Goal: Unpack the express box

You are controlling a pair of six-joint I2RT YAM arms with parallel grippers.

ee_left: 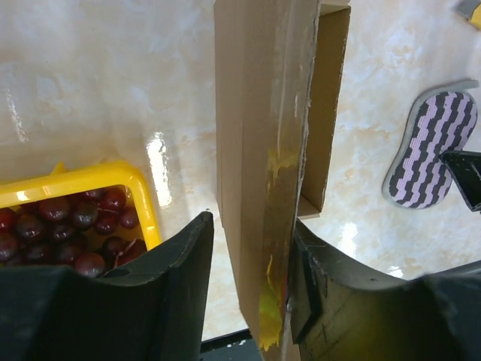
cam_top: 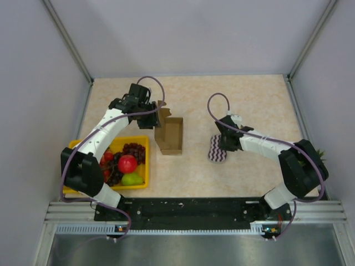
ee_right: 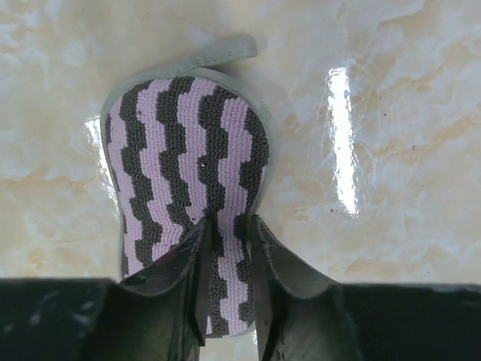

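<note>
Left gripper straddles a cardboard panel of the box, one finger on each side. The finger on the tray's side stands slightly clear of the card, so the jaws are parted and not clamping it. This panel rises straight up between the fingers and bears yellow smears low down. Just past it, the rest of the box stands open on the table, its brown inside showing. In the top view the box sits just to the right of this gripper, about midway between the two arms.

To the left of the same gripper lies the yellow tray, close to the box but apart from it. It holds dark grapes, a red apple and a green pear.

Well off to that gripper's right, the striped pouch lies flat on the table. Right gripper is down over the pouch's middle, fingers barely apart with striped fabric between them. I cannot tell whether they pinch it.
</note>
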